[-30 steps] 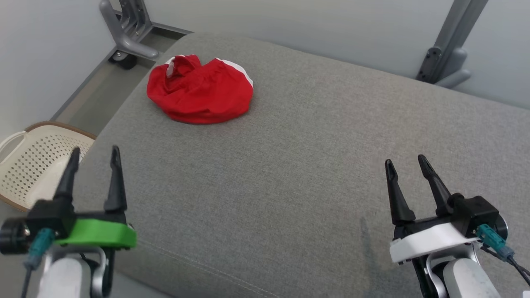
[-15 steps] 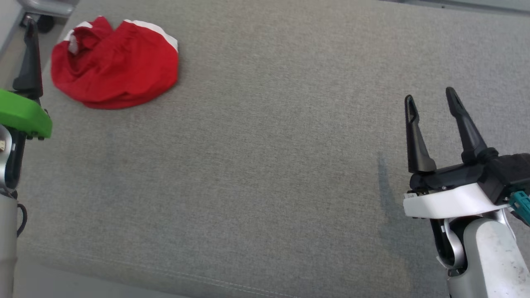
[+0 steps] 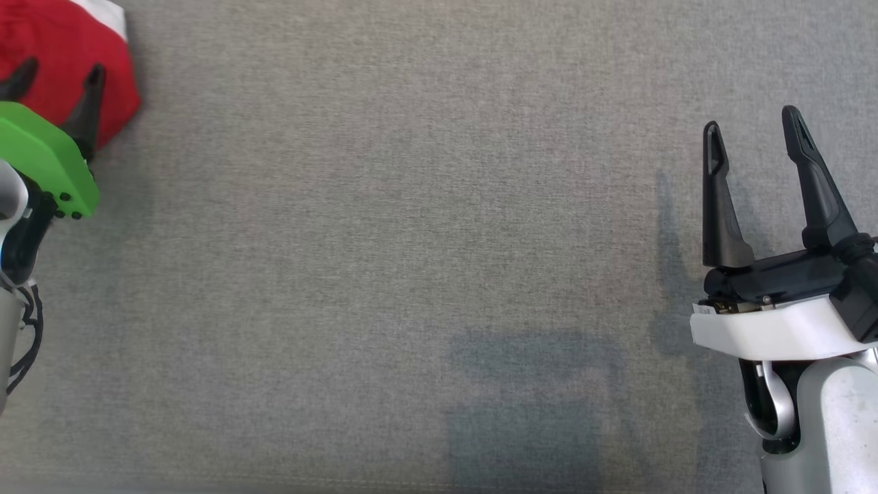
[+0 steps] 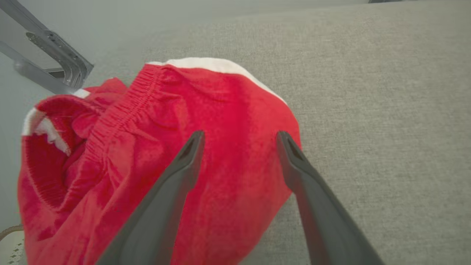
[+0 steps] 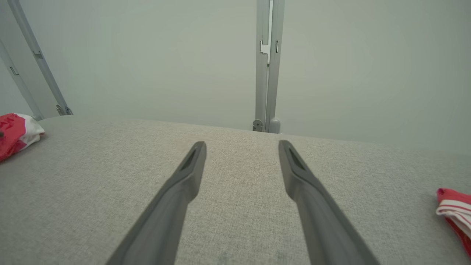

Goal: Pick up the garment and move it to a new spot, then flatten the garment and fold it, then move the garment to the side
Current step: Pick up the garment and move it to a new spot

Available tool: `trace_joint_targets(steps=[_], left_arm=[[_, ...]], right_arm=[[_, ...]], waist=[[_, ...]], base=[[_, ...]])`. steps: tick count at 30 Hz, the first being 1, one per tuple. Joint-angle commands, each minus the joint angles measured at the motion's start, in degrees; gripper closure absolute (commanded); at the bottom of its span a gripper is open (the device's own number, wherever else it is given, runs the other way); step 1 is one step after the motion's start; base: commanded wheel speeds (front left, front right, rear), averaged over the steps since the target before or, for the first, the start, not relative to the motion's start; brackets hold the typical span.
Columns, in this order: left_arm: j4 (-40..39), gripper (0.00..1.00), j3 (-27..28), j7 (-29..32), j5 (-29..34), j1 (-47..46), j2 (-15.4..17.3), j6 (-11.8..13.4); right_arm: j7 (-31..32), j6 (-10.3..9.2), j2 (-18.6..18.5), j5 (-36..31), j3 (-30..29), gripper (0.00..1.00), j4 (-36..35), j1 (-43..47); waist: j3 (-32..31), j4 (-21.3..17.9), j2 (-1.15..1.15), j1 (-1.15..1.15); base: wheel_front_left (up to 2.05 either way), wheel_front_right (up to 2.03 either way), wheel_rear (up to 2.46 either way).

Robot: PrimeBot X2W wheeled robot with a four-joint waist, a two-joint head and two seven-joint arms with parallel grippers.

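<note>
My left gripper [image 3: 60, 71] stands at the head view's upper left corner, its two dark fingers spread wide and holding nothing. Its tips lie over the crumpled red garment with white trim [image 3: 58, 38], which the frame edge cuts off there. The garment rests on the grey woven fabric surface [image 3: 411, 240]. The left wrist view gives more of it: a gathered elastic band, a white edge along the far side, and the left gripper [image 4: 240, 135] framing the right part of the garment [image 4: 228, 110]. I cannot tell whether the tips touch the cloth. A grey metal frame [image 4: 55, 55] stands behind.

My right gripper [image 3: 751, 120] is well apart at the right, equally wide and empty over bare surface. From the right wrist view [image 5: 241, 143], the garment [image 5: 13, 130] lies at the far left. A grey metal post [image 5: 268, 73] stands ahead and a red-and-white striped cloth [image 5: 454, 209] lies at the right edge.
</note>
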Motion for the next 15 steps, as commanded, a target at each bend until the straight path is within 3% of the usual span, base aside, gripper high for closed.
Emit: trace_joint_targets(steps=[1, 8, 10, 12, 15], left_arm=[[0.89, 0.00, -0.70, 0.40, -0.86, -1.12, 0.85, -0.07], [9.85, 0.00, -4.42, -0.67, -1.76, -3.03, 1.51, 0.18], [12.31, 0.65, -4.74, -1.12, -1.54, -3.51, 0.85, 0.19], [14.27, 1.00, -5.08, -1.84, -1.12, -4.23, 0.46, 0.18], [16.35, 1.00, -5.31, -3.92, -0.97, -5.19, 0.34, 0.22]], right_arm=[[0.25, -0.07, -0.07, -0.28, 0.11, 0.00, -0.55, -0.75], [1.32, -0.07, -0.08, -1.51, -0.27, 0.00, -2.37, -0.52], [1.54, -0.07, -0.08, -1.64, -0.26, 0.00, -2.62, -0.46], [1.65, -0.07, -0.09, -1.63, -0.27, 0.00, -2.71, -0.26], [1.45, -0.07, -0.08, -1.41, -0.23, 0.00, -2.61, -0.10]], waist=[[2.79, -2.44, 0.14, 0.00], [2.77, -1.76, 0.14, 0.00], [2.57, -1.62, 0.14, 0.00], [2.33, -1.49, 0.14, 0.00], [1.76, -1.32, 0.14, 0.00]], base=[[0.00, 0.00, 0.00], [0.00, 0.00, 0.00], [0.00, 0.00, 0.00], [0.00, 0.00, 0.00], [0.00, 0.00, 0.00]])
